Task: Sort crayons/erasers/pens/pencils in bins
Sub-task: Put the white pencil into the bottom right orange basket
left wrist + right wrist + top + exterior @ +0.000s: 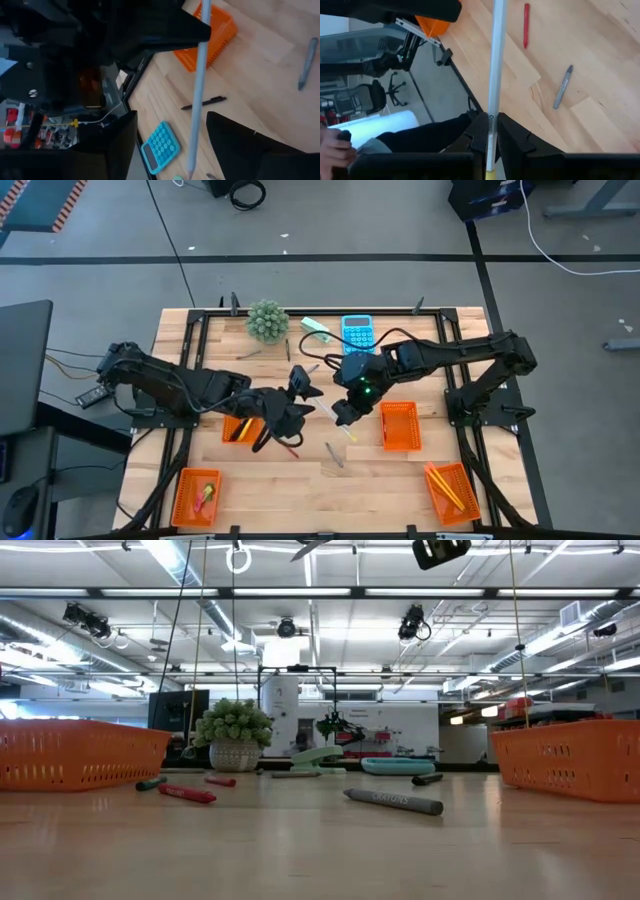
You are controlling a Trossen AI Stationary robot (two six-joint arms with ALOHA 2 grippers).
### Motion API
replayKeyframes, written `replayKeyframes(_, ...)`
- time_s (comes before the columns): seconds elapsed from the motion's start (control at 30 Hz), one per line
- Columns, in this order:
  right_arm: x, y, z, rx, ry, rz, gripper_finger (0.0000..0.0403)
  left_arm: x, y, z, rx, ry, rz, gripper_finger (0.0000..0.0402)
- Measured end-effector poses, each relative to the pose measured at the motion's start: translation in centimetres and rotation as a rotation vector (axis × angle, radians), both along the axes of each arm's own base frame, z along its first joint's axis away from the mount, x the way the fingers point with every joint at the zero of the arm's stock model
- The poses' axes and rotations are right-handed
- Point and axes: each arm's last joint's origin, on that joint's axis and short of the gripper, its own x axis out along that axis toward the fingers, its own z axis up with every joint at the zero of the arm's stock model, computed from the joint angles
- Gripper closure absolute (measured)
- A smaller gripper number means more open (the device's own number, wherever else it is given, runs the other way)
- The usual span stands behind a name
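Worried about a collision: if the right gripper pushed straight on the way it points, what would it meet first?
Probably the table top, toward its front edge; depth is unclear.

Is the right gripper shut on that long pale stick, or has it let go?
Shut on it. In the right wrist view the right gripper has both dark fingers pressed against the long pale stick.

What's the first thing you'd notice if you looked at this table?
Two dark robot arms meet over the middle of the wooden table. The right gripper pinches a long pale pencil, while the left gripper is open beside it. Orange bins sit around the table, and a blue calculator lies at the back.
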Motion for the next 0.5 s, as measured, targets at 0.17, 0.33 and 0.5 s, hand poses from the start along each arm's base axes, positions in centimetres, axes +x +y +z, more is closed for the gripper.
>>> replayKeyframes(0.17,0.1,-0.1,0.1,0.007,-0.008,0.007,0.0362,0.1,0.2,-0.4,0.009,0.031,0.005,0.0156)
replayKeyframes(0.33,0.2,-0.1,0.2,0.021,-0.028,0.013,0.0362,0.6,0.2,-1.1,0.022,0.061,0.016,0.0163)
replayKeyframes(0.5,0.3,-0.2,0.3,0.037,-0.043,0.024,0.0362,1.1,0.0,-1.9,0.028,0.083,0.015,0.017)
